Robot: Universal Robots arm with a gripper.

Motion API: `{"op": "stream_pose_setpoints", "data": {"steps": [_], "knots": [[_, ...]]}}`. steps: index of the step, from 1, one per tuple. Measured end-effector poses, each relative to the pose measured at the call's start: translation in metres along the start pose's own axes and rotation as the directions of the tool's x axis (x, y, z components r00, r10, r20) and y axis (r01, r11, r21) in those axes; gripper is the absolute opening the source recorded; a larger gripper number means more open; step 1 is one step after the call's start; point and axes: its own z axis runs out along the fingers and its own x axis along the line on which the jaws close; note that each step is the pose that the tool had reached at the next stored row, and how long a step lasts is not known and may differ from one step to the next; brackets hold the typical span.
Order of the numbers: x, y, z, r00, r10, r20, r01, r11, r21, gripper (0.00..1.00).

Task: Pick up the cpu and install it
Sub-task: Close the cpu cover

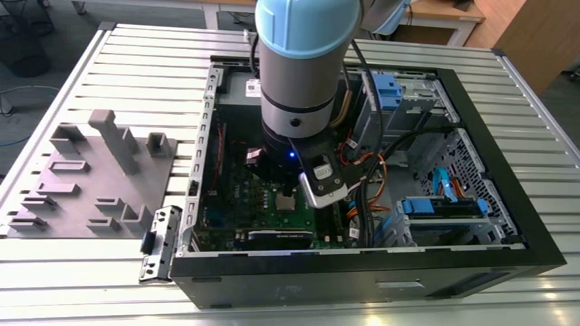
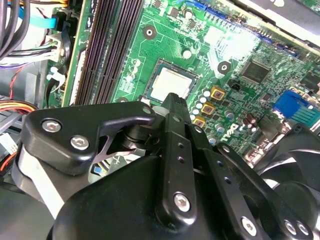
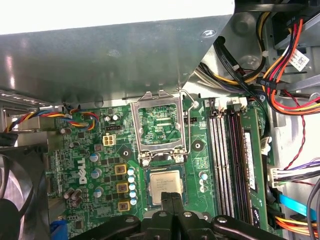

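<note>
Grey moulded fixture tray (image 1: 91, 183) sits by the edge of the slatted aluminium table (image 1: 136, 54) on the exterior view's left. Its slots look bare from here. Mid-table is the open black computer case (image 1: 363, 272). The grey robot arm with a pale-blue cap (image 1: 299, 68) reaches straight down into it over the board. Blue drive brackets (image 1: 385, 88) and cable runs fill the case side on the exterior view's right.

Inside, in the first wrist view, a black fan (image 3: 15, 195) sits off one edge of the green motherboard (image 3: 192, 170). The silver hinged socket frame (image 3: 136, 127) is flipped up and open. The cpu, a small flat square chip with a silvery-grey top (image 3: 165, 184), lies flat in the socket just beside that frame. It shows again in the second wrist view (image 2: 172, 84). Black memory slots (image 3: 227, 160) run along the far side of the socket. An orange, red and black wire bundle (image 3: 280, 65) lies beyond them.

The black two-finger gripper (image 3: 172, 199) hangs at the chip's near edge. Its fingers are pressed together and nothing shows between them. I can't tell whether the tips touch the chip.

Progress, as a judgement: pick-up and placing look done, since the chip is in the socket and not in the fingers. The frame is not folded down or latched, so the install is not finished.
</note>
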Motion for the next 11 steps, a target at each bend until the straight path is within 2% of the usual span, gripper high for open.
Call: {"op": "stream_pose_setpoints", "data": {"steps": [7, 11], "knots": [[-0.0008, 0.0001, 0.0001, 1.0, 0.0, 0.0, 0.0, 1.0, -0.0002, 0.11], [-0.0076, 0.0009, 0.0004, 1.0, 0.0, 0.0001, 0.0, 1.0, -0.0002, 0.11]]}}
